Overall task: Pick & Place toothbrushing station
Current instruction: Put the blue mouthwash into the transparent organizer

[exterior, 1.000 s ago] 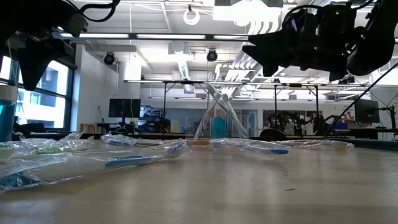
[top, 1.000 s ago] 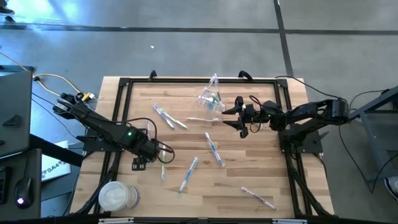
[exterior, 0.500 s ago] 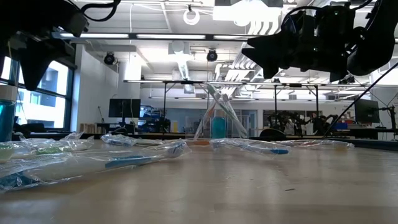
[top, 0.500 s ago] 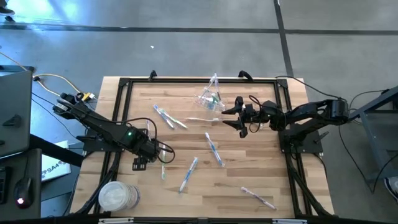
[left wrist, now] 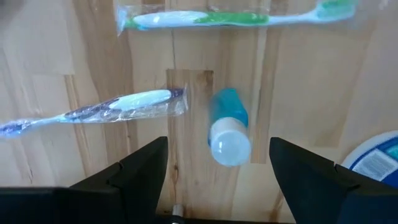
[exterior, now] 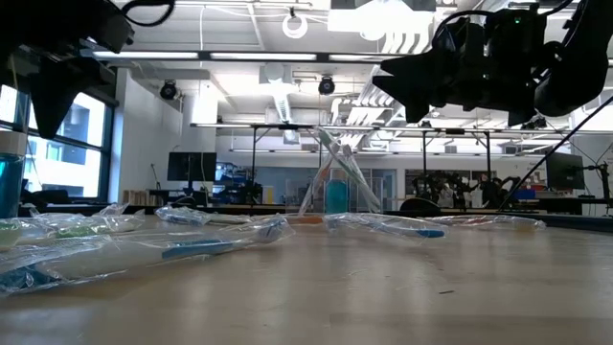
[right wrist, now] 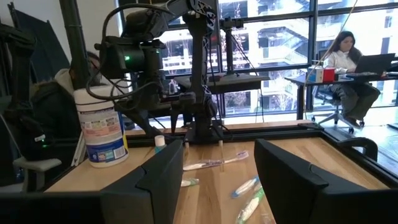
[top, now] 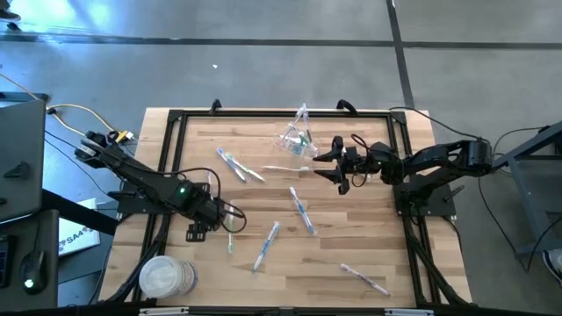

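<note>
A clear plastic cup (top: 297, 140) holding a few toothbrushes stands at the table's far middle. Wrapped toothbrushes lie flat on the wood: blue ones (top: 233, 164), (top: 301, 211), (top: 266, 244), a pink one (top: 364, 278) and a green one (top: 231, 241). A small blue tube with a white cap (left wrist: 228, 127) sits on the table at the near left. My left gripper (top: 198, 230) hangs open above it, one finger on either side (left wrist: 219, 155), touching nothing. My right gripper (top: 327, 167) is open and empty, held level above the table just right of the cup.
A white round canister (top: 165, 276) stands at the near left corner, close to my left gripper; it also shows in the right wrist view (right wrist: 99, 127). A black frame (top: 263, 114) runs round the table. A person sits at a desk (right wrist: 348, 62) in the room beyond.
</note>
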Robot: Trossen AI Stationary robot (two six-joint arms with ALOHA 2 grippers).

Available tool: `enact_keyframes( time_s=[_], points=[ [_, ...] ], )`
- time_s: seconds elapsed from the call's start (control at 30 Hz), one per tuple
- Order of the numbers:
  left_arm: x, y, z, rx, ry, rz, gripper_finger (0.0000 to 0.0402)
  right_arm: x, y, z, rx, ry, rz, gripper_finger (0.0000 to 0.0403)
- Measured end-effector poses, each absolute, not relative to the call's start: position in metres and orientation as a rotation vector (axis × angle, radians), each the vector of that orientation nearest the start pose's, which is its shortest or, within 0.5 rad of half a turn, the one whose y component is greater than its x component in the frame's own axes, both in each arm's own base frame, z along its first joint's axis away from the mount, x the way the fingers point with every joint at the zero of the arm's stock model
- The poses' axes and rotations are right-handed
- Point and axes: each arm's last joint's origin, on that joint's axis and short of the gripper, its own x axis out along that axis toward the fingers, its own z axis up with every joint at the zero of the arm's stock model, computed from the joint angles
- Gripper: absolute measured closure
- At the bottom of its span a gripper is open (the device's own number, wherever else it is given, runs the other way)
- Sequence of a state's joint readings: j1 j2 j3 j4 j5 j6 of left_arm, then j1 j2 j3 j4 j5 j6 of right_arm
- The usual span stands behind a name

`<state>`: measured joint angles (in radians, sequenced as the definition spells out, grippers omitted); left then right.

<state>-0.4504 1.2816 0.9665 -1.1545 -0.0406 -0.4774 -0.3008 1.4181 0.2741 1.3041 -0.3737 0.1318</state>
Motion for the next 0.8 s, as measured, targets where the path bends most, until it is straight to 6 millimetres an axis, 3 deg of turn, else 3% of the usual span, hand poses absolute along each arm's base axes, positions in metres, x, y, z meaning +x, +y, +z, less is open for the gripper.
enact_keyframes(
  time_s=[0.3, 0.53, 0.8],
  points=[
    [0.18, -0.101, 0.242, 0.099, 1.424, -0.009, 0.0124, 0.222, -0.058, 0.181, 0.082, -0.143, 0.082, 0.0212],
    [0.178, -0.1, 0.241, 0.092, 1.448, -0.017, 0.0124, 0.222, -0.058, 0.181, 0.084, -0.138, 0.082, 0.0212],
    [0.171, -0.096, 0.219, 0.113, 1.498, -0.001, 0.0124, 0.222, -0.058, 0.18, 0.081, -0.132, 0.081, 0.0212]
  ],
)
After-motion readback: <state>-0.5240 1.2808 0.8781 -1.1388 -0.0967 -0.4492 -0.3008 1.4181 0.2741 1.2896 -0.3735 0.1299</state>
